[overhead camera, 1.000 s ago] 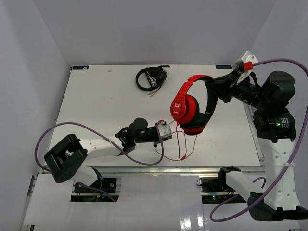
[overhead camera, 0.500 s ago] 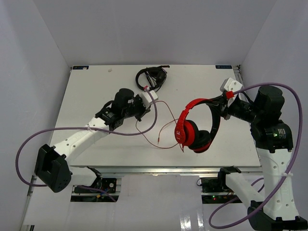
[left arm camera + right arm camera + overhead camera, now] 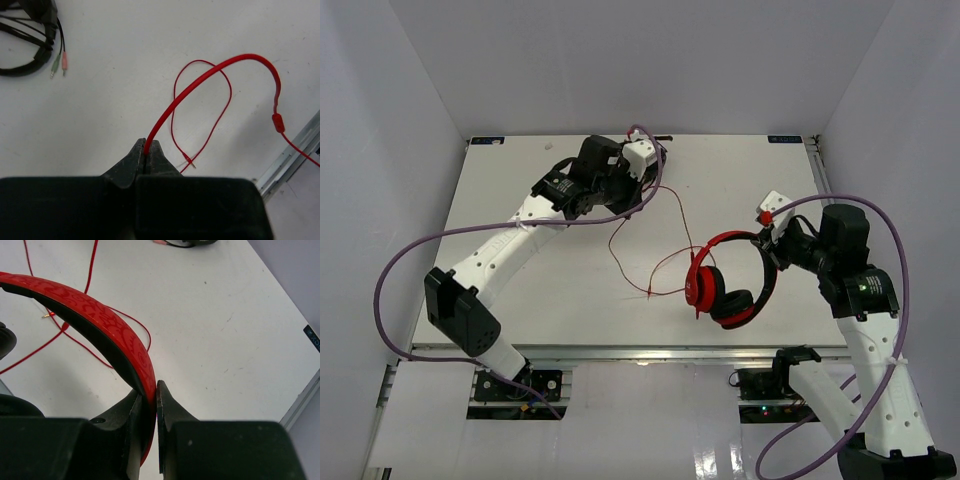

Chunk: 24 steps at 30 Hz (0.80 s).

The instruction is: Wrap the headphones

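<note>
Cable (image 3: 247,55) is now drawn out toward the upper middle, headphones (image 3: 725,288) are moved to the lower right.
The left claw (image 3: 148,150) pinches the red cable, the right claw (image 3: 152,390) clamps the headband; the stretched cable seems ready for winding.

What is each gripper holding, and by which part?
The left gripper pinches the thin red cable of the red over-ear headphones. The right gripper clamps their red patterned headband.
</note>
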Each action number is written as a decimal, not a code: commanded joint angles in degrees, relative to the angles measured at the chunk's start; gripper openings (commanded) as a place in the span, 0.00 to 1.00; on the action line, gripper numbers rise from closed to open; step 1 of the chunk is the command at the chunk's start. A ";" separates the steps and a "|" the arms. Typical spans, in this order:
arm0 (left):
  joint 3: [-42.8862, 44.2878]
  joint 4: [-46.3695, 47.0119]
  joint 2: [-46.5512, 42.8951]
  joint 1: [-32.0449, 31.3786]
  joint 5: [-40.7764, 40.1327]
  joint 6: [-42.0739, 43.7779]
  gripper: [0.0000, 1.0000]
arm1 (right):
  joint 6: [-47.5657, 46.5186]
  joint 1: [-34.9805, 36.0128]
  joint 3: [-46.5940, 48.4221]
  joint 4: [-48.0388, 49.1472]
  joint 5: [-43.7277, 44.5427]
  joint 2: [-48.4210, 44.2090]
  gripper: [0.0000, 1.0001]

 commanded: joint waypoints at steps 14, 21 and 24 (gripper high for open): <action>17.56 -13.82 5.29 -4.74 1.02 -10.44 0.00 | 12.25 19.57 -10.63 23.25 31.80 4.32 0.08; 12.60 -13.69 -0.02 -6.43 0.42 -13.26 0.00 | 17.01 21.45 -9.88 32.80 44.67 9.55 0.08; 11.27 -13.59 -1.30 -6.82 0.19 -14.10 0.00 | 19.23 21.56 -8.94 34.07 46.29 11.44 0.08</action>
